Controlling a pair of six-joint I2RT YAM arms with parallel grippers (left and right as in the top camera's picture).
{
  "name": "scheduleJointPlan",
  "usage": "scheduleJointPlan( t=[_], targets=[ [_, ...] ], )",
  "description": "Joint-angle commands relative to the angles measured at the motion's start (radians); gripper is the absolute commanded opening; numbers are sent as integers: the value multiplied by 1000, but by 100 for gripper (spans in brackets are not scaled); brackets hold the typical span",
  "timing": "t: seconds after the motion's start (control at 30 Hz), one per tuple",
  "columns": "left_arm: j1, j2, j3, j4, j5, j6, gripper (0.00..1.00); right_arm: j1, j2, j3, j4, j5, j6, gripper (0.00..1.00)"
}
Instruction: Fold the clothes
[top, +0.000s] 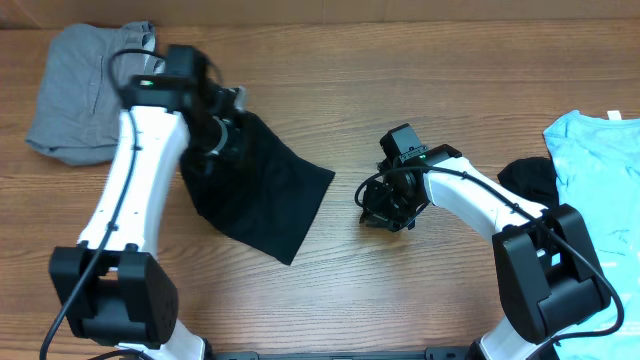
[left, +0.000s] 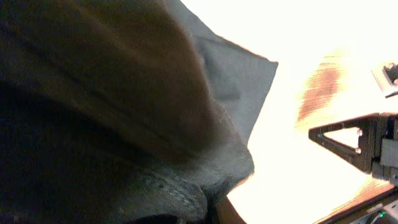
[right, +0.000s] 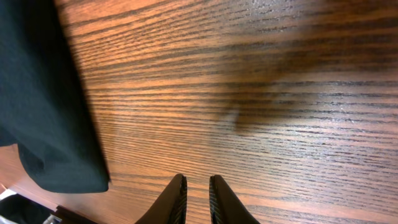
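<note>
Black T-shirt (top: 265, 195) lies left of centre on the tabletop (top: 400, 80), partly folded into a rough slanted rectangle. One corner points toward the front edge. Left gripper (top: 226, 128) is on the shirt's upper-left edge. Its wrist view is filled on the left side with dark cloth right at the lens and the fingers are hidden, so I cannot tell whether it grips or is free. Right gripper (top: 386, 208) hovers over bare wood just right of the shirt, fingers nearly together with nothing between them.

Grey garment (top: 85, 90) lies far left, light blue one (top: 595, 165) at the right edge, and a small black heap (top: 528, 180) beside it.

Step, judged: laying down a fold on the black shirt. To do it well, press the edge flat and lift the left gripper straight up so the cloth isn't dragged. Use the right gripper to pin or square the free right corner. Line the edges up before the next fold.
</note>
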Motion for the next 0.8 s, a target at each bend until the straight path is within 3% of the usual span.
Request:
scheduleJointPlan(
  t=[0.0,0.5,0.77],
  targets=[
    [-71,11,-48,18,-73,-108,18,-2,-3,15,-6,10,-7,17],
    [-269,69,-137,66,-62,-193,22,-2,-3,15,-6,21,-8,17],
    [-216,60,-8,-123,-156,-193,19,-4,-4,23,22,20,-119,19]
  ],
)
